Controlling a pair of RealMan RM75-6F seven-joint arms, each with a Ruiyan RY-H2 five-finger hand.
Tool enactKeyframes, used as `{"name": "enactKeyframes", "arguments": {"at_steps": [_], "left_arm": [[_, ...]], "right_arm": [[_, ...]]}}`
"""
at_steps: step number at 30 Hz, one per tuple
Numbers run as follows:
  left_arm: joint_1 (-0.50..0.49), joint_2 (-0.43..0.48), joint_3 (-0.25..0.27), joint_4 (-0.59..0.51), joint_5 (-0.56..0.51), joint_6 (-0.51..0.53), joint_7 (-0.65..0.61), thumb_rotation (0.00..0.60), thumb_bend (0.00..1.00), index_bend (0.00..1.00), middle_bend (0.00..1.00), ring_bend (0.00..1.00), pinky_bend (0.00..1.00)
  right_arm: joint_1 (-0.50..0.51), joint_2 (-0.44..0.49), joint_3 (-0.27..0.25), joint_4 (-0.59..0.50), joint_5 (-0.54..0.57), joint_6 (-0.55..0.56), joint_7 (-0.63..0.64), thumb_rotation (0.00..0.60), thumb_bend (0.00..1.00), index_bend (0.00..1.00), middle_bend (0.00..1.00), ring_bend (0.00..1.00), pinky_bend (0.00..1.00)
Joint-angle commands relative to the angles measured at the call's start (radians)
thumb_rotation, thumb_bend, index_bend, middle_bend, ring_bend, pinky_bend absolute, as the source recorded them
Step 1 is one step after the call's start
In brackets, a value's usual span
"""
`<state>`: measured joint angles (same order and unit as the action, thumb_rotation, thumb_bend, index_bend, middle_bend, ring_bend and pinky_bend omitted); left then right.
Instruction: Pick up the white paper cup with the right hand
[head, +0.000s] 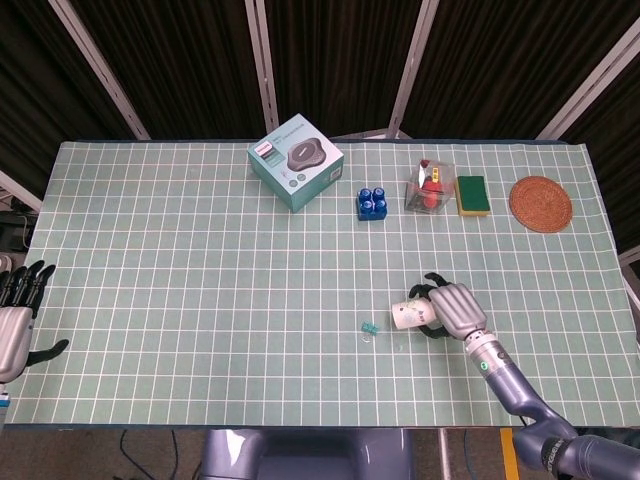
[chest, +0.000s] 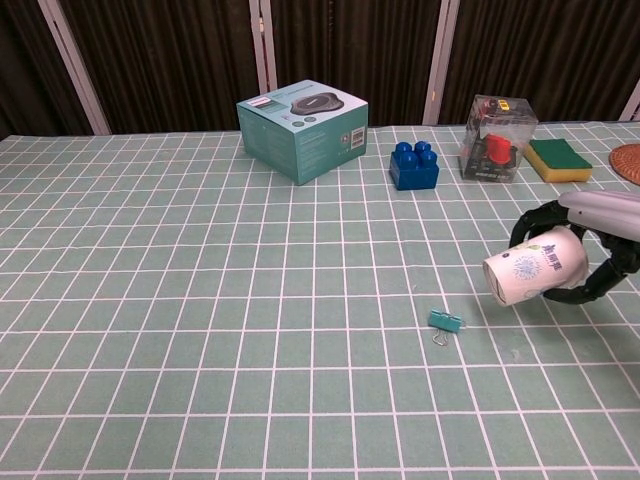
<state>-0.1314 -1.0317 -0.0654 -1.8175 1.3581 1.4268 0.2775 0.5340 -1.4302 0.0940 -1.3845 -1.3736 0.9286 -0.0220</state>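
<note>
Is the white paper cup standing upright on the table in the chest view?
No: the white paper cup lies tilted on its side in the right hand, lifted off the table.

We see a counter (chest: 200, 300) covered in pale green cloth with a white grid. The paper cup (chest: 535, 266) is white with small green and blue printed motifs. The right robot hand (head: 452, 309) is silver with black fingers (chest: 528, 220); the left robot hand (head: 14, 318) looks the same. The binder clip (chest: 446, 322) is teal. The box (chest: 302, 127) is teal with white panels and a grey printed disc. The brick (chest: 413, 165) is deep blue, the sponge (chest: 559, 160) green over yellow, the round mat (head: 541, 204) rusty brown, the clear case (chest: 497, 138) holding red.
</note>
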Motion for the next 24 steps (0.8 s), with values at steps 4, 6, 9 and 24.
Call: {"name": "enactKeyframes", "arguments": {"at_steps": [4, 6, 9, 24], "left_arm": [[-0.004, 0.003, 0.000, 0.002, -0.005, -0.011, -0.008, 0.600, 0.00, 0.00, 0.00, 0.00, 0.00], [-0.004, 0.003, 0.000, 0.002, -0.005, -0.011, -0.008, 0.600, 0.00, 0.00, 0.00, 0.00, 0.00], [-0.005, 0.003, 0.002, 0.000, -0.002, -0.012, -0.006, 0.600, 0.00, 0.00, 0.00, 0.00, 0.00], [-0.009, 0.000, 0.001, 0.003, -0.006, -0.014, 0.002, 0.600, 0.00, 0.00, 0.00, 0.00, 0.00]], "right_arm": [[0.022, 0.025, -0.030, -0.001, -0.025, -0.044, 0.002, 0.600, 0.13, 0.05, 0.02, 0.00, 0.02], [0.019, 0.038, -0.031, -0.017, -0.038, -0.021, -0.018, 0.600, 0.13, 0.04, 0.00, 0.00, 0.00], [0.011, 0.057, -0.033, -0.043, -0.061, 0.024, -0.060, 0.600, 0.13, 0.04, 0.00, 0.00, 0.00], [-0.013, 0.062, -0.104, -0.189, -0.139, 0.118, -0.712, 0.600, 0.12, 0.00, 0.00, 0.00, 0.00]]}}
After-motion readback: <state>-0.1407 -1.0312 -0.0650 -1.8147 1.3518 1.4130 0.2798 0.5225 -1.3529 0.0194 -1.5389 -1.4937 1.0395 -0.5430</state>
